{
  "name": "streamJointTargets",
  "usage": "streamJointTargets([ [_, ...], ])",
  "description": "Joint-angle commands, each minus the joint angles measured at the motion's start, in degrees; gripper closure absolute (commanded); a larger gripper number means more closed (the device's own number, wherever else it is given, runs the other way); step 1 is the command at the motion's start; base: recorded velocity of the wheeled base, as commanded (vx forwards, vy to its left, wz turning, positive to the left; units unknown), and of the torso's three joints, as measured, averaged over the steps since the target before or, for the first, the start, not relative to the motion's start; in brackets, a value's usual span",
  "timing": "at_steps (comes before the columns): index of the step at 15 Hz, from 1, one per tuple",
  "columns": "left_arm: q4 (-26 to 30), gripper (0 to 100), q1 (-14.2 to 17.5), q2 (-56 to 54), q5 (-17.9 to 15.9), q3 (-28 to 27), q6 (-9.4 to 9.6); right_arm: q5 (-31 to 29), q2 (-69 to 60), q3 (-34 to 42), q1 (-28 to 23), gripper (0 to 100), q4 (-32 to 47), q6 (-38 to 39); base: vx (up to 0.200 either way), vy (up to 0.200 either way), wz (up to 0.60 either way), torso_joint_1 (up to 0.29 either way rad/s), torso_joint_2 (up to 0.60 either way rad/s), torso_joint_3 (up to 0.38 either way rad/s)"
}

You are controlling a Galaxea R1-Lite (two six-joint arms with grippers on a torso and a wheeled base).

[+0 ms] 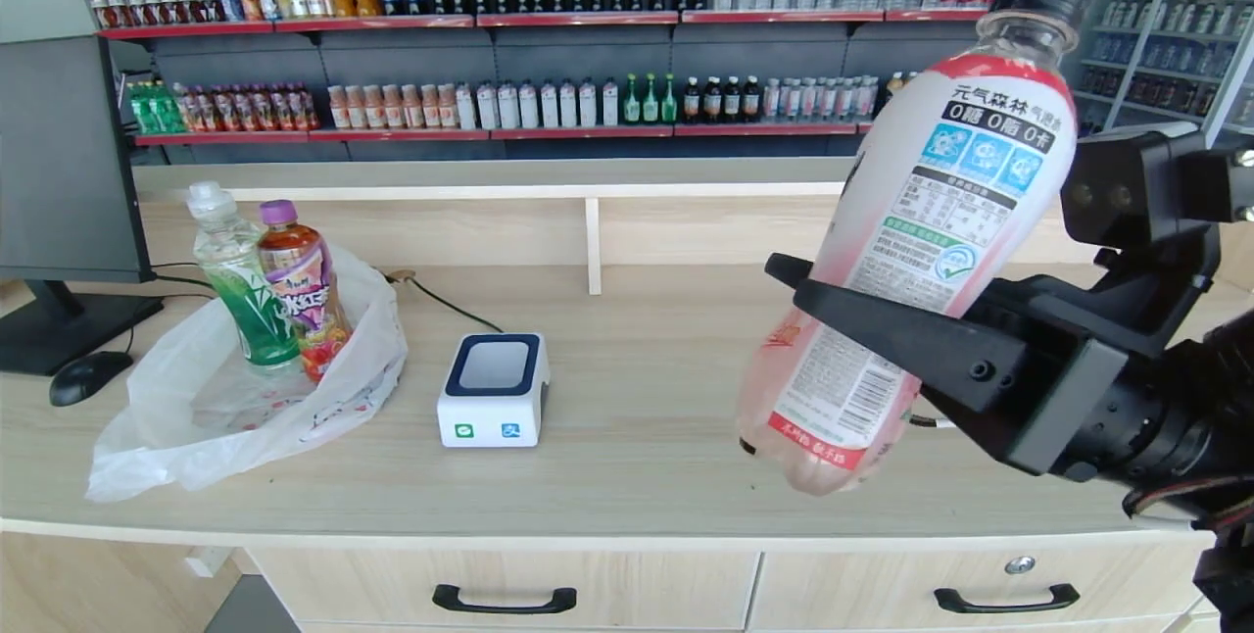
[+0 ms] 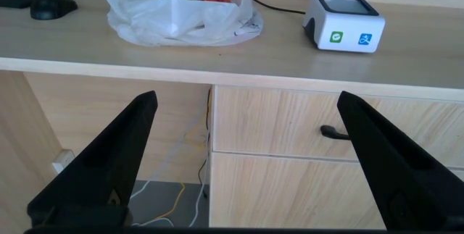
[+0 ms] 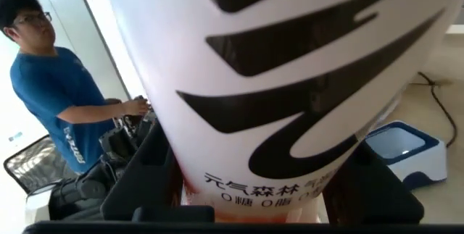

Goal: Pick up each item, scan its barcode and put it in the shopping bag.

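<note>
At the 3 o'clock side of the counter, we see the right gripper clamped on the pink bottle, which is tilted above the surface with its cap toward 1 o'clock. The scanner sits at 9 o'clock from the bottle, and the shopping bag, holding two upright bottles, lies at 9 o'clock from the scanner. The left gripper has its fingers spread wide, facing the drawers.

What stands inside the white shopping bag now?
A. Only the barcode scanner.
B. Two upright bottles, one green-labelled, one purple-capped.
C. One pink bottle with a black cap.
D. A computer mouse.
B: the green-label bottle and the purple-cap bottle stand upright in the shopping bag; the barcode scanner sits on the counter beside it, and the right hand holds the pink bottle.
</note>
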Motion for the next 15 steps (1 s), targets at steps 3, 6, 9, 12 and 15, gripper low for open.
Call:
streamJointTargets([
  [3,0.04,0,0.0,-0.02,0.01,0.0,0.0,-0.15,5.47,4.31,-10.75,100,-0.28,-11.19,0.0,0.0,0.0,0.0,0.0,0.0],
  [6,0.04,0,0.0,-0.02,0.01,0.0,0.0,-6.92,10.74,4.39,-14.96,100,-1.16,-21.74,0.0,0.0,0.0,0.0,0.0,0.0],
  [9,0.04,0,0.0,-0.02,0.01,0.0,0.0,-20.63,11.27,4.48,-16.11,100,-2.74,-25.87,0.0,0.0,0.0,0.0,0.0,0.0],
  [12,0.04,0,0.0,-0.02,0.01,0.0,0.0,-33.82,8.9,4.92,-16.28,100,-2.74,-30.18,0.0,0.0,0.0,0.0,0.0,0.0],
  [15,0.04,0,0.0,-0.02,0.01,0.0,0.0,-33.9,7.67,3.51,-16.72,100,-2.74,-32.02,0.0,0.0,0.0,0.0,0.0,0.0],
])
